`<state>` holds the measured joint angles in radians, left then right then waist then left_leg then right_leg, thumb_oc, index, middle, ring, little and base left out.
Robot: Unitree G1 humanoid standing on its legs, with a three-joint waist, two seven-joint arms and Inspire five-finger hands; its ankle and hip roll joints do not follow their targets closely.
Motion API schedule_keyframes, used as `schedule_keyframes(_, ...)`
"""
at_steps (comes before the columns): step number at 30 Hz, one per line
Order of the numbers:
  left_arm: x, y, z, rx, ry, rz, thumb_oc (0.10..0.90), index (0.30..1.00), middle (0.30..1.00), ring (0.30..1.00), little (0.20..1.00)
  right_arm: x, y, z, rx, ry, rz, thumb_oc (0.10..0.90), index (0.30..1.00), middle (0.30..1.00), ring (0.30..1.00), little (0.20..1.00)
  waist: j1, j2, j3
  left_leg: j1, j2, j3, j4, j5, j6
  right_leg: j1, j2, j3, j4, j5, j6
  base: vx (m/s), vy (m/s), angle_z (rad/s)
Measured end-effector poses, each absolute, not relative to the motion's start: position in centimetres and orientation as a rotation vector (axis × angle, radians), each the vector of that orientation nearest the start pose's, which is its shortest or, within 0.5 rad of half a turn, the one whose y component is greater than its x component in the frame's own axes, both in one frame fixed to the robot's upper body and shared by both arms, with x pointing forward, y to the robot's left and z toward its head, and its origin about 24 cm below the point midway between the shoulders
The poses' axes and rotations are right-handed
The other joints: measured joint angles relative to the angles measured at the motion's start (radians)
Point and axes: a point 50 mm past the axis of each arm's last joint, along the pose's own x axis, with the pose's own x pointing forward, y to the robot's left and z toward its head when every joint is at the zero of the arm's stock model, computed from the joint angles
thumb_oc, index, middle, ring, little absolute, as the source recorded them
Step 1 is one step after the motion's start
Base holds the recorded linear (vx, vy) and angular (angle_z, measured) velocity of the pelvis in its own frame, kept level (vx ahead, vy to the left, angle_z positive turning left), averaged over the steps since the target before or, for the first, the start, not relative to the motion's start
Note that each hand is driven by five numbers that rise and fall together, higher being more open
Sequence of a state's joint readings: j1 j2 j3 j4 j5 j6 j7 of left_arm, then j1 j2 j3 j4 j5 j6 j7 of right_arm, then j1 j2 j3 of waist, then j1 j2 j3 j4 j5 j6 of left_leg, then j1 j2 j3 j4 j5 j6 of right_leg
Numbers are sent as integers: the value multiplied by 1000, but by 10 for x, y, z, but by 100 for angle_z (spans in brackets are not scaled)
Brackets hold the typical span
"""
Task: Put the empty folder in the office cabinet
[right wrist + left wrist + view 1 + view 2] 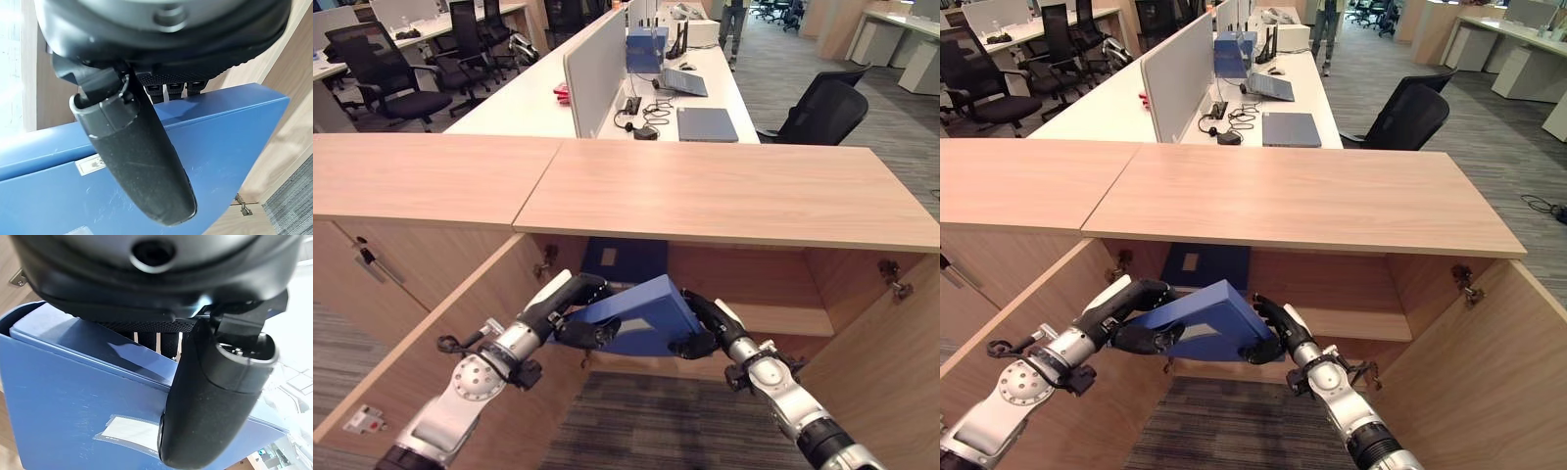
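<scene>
A blue folder [641, 313] is held tilted in the open mouth of the wooden office cabinet [724, 196], between both hands. My left hand [570, 304] grips its left end, thumb on the face and fingers curled over the top edge. My right hand [700, 328] rests open against the right end. In the left wrist view the thumb [210, 396] presses the folder's blue face [63, 411] beside a white label. In the right wrist view the thumb [142, 161] lies across the folder's face [220, 142]. A second blue folder [622, 259] stands at the cabinet's back.
The cabinet's doors hang open, left door [431, 343] and right door [891, 372], with hinges showing. Behind the cabinet top is a white desk [538, 98] with a divider panel, laptops [707, 123], cables and black office chairs [822, 108]. A person [732, 24] stands far back.
</scene>
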<state>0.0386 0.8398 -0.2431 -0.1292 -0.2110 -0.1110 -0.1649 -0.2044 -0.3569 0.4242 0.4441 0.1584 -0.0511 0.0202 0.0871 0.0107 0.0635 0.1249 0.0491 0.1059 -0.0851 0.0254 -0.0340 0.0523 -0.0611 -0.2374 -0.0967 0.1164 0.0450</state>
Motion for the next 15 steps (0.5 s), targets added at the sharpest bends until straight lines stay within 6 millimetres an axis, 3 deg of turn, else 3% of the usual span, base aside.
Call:
schedule_keyframes(10,236,219,85,579,-10,-473,400,300,300,300,300,269,-149,-16,-315,266,338,800,900,900,900,900,1,0,17,1,0,-1,0,-1,-1,5,0,0,0,-7,8,0,0,0)
schedule_keyframes(11,236,219,85,578,-10,-473,400,300,300,300,300,269,-149,-16,-315,266,338,557,535,535,535,535,1,0,17,1,0,-1,0,-1,-1,5,0,0,0,-7,8,0,0,0)
schedule_keyframes(12,236,219,85,577,-11,-472,400,300,300,300,300,268,-149,-16,-302,269,347,400,300,300,300,300,1,-1,17,1,0,-2,0,-1,-1,4,0,-1,0,-6,8,0,0,0)
schedule_keyframes(15,238,218,86,555,-9,-481,400,300,300,300,300,265,-147,-17,-212,293,396,400,300,300,300,300,1,-3,19,3,0,-3,0,-1,-1,4,0,-1,0,-3,3,0,0,0)
